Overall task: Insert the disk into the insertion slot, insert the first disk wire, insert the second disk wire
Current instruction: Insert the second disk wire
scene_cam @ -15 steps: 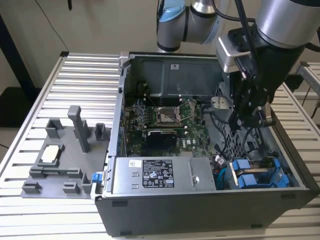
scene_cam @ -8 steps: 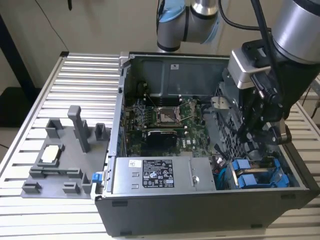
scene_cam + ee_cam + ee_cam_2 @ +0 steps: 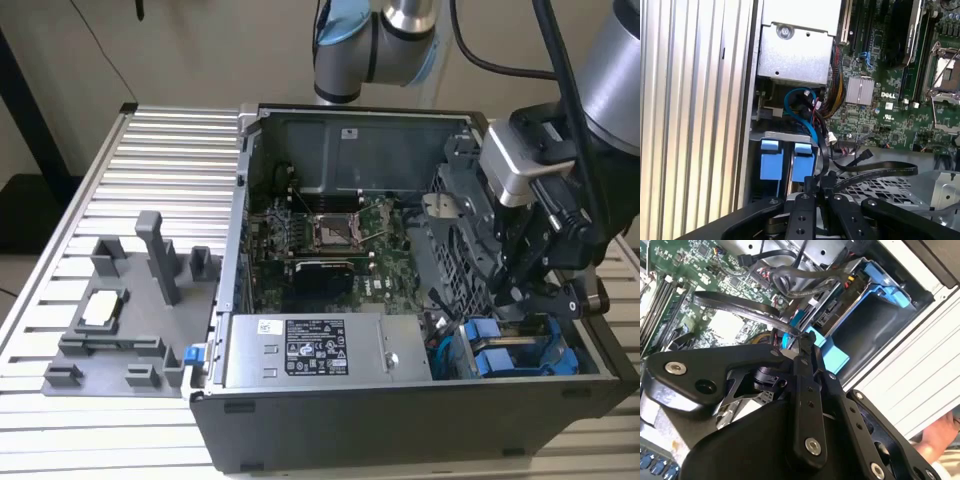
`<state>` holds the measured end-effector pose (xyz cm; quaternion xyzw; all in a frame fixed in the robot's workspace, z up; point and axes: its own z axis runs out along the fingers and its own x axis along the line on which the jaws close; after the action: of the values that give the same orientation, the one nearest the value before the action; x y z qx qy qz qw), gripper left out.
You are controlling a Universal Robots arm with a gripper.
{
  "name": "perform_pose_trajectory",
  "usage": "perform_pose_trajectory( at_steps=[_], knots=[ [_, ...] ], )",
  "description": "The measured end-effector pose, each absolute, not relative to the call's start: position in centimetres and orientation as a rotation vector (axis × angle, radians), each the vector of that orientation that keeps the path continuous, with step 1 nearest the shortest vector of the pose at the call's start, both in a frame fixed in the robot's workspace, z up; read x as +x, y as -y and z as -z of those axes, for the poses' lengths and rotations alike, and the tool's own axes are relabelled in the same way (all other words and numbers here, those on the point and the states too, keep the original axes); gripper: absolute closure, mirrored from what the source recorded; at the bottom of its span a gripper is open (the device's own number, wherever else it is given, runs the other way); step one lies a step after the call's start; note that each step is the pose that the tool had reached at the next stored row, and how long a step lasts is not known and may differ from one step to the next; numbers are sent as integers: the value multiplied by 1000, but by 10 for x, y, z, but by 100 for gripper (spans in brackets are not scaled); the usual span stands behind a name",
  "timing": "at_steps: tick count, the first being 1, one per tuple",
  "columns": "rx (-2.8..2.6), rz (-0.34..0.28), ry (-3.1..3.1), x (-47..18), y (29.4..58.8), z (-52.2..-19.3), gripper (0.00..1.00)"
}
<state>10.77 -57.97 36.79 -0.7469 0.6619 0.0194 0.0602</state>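
1. Blue plastic marks the two drive frames standing side by side in the corner bay of the open computer case (image 3: 400,400) on the ribbed bench (image 3: 160,150); in the first wrist view the disk (image 3: 803,162) sits just beside the other carrier (image 3: 771,159).
2. Both frames are seated in the drive slot (image 3: 880,325), whose grey walls close around them.
3. Above that bay the claw (image 3: 520,290) hangs from the arm, its black fingers (image 3: 810,187) drawn together on a thin black cable (image 3: 875,172).
4. Beside the case a grey fixture (image 3: 130,320) rests on the bench.
5. One hand (image 3: 940,437) shows at the bench edge.
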Motion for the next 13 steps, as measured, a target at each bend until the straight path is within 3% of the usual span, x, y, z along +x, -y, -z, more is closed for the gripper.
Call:
perform_pose_trajectory(
  at_steps=[13],
  knots=[
    [-2228,-52,-2052,127,580,-355,84]
  ],
)
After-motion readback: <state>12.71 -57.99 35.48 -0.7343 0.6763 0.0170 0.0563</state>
